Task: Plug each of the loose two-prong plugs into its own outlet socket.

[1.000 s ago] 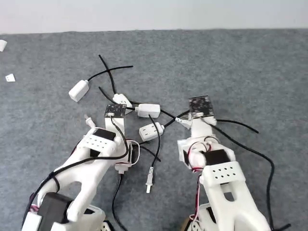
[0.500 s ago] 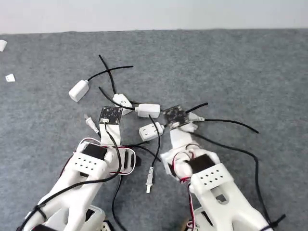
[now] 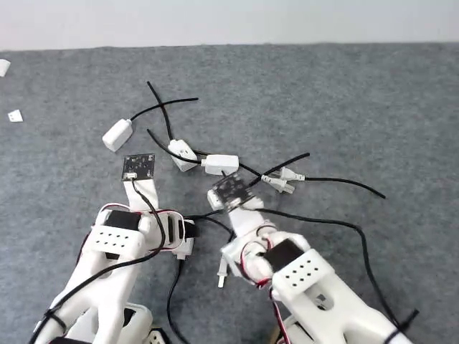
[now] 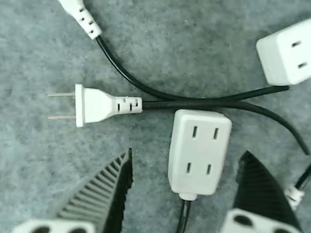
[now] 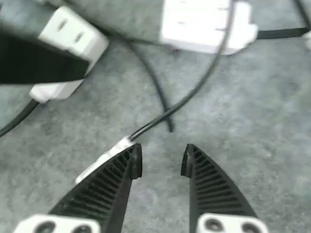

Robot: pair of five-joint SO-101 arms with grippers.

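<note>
**Left gripper** (image 4: 186,159): the jaws are standing wide apart and holding nothing. A double outlet socket (image 4: 199,151) is lying between them. Its long axis is running along their reach and its cord is trailing back toward the wrist.

**Two-prong plug** (image 4: 97,104): it is lying just beyond one fingertip, just beside the socket's far end. Its long axis is crossing the jaws' reach, and the prongs are pointing away from the socket. By judgement this arm is sitting nearer to it, and the plug is needing a turn-about before its prongs face any slots. Its black cord (image 4: 204,103) is running past the socket's far end and crowding a grasp there.

**Second socket** (image 4: 285,58): it is lying near, beyond the other jaw.

**Right gripper** (image 5: 161,156): the jaws are standing narrowly parted and empty. A white cord end (image 5: 104,160) is lying just beside one finger; contact cannot be told.

**Loose plug** (image 3: 221,276): it is lying on the grey surface (image 3: 373,107) at lower centre of the frame, between the arms.

**Lone socket** (image 3: 117,135): it is sitting at upper left, well apart.
</note>
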